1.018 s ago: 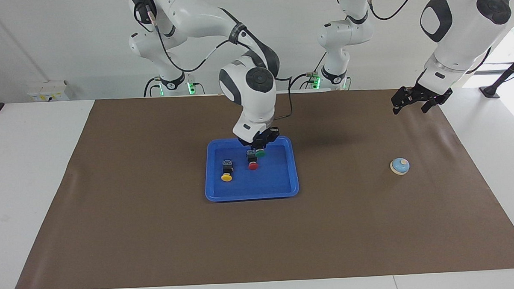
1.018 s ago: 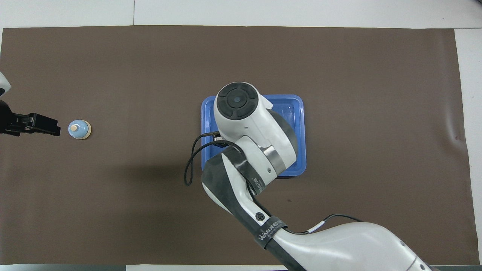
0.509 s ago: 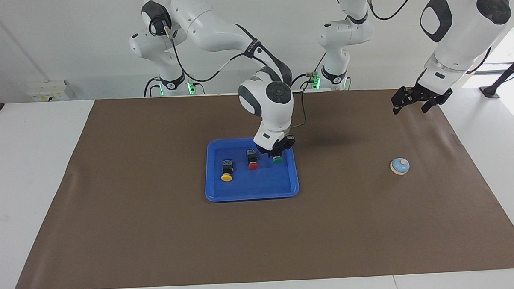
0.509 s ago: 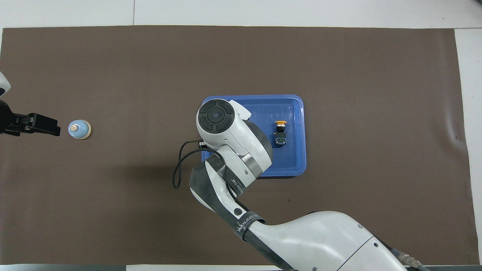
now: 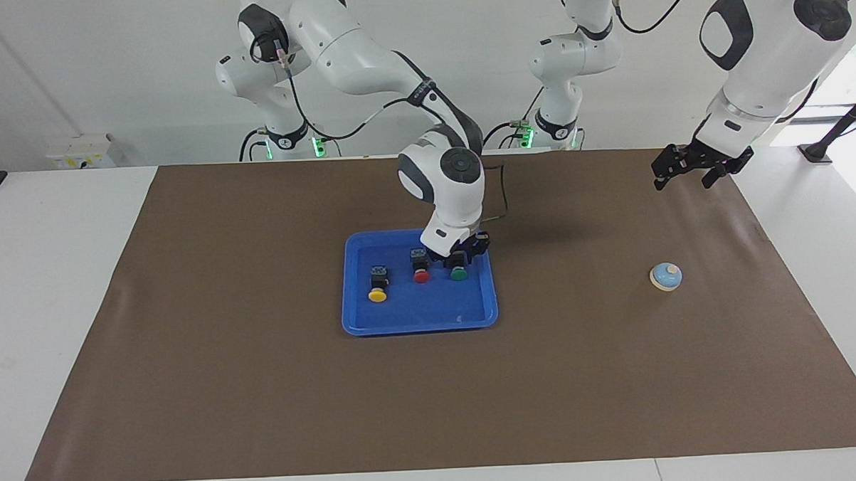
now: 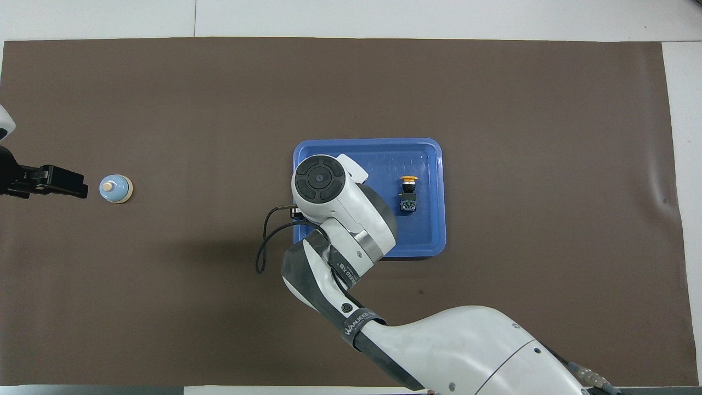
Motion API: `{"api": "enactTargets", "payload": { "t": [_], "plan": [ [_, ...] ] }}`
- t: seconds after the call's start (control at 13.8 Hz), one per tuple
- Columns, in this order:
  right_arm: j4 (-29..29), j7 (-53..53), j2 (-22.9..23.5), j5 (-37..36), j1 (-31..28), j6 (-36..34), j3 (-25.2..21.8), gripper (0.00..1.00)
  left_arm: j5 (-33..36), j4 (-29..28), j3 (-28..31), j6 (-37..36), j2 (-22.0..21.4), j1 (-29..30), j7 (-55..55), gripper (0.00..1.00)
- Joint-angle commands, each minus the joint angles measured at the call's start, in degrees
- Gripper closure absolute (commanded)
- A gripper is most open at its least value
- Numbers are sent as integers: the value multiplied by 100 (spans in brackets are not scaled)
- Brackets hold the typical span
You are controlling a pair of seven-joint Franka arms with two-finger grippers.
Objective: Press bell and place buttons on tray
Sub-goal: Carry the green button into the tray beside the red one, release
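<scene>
Brown-matted tabletop (image 5: 262,389): R gripper (image 5: 460,258) at green button (image 5: 458,273) in tray (image 5: 420,325), finger state can't tell; risk—lifting w/ button snagged; L gripper (image 5: 690,171) fingers open, waiting.

**Parts of the scene hidden or cut off**

In the overhead view, the right arm (image 6: 340,219) covers much of the blue tray (image 6: 425,153), hiding the red and green buttons and its own gripper. The left gripper (image 6: 55,181) is cut off by that view's edge. In the facing view, the right gripper (image 5: 460,257) is too small to tell whether it grips the green button (image 5: 458,273).
</scene>
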Motion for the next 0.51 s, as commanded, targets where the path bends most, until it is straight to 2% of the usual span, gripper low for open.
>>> {"api": "enactTargets", "payload": {
  "t": [0.0,0.22,0.44],
  "plan": [
    [112,178,-298,166,-163,-337,-73,0,-79,-22,36,51,-75,-26,-35,0],
    [121,-93,-834,157,-979,-838,-64,0,-79,-22,36,51,-75,-26,-35,0],
    [104,-1032,-1283,157,-1893,-1453,-64,0,-79,-22,36,51,-75,-26,-35,0]
  ]
}}
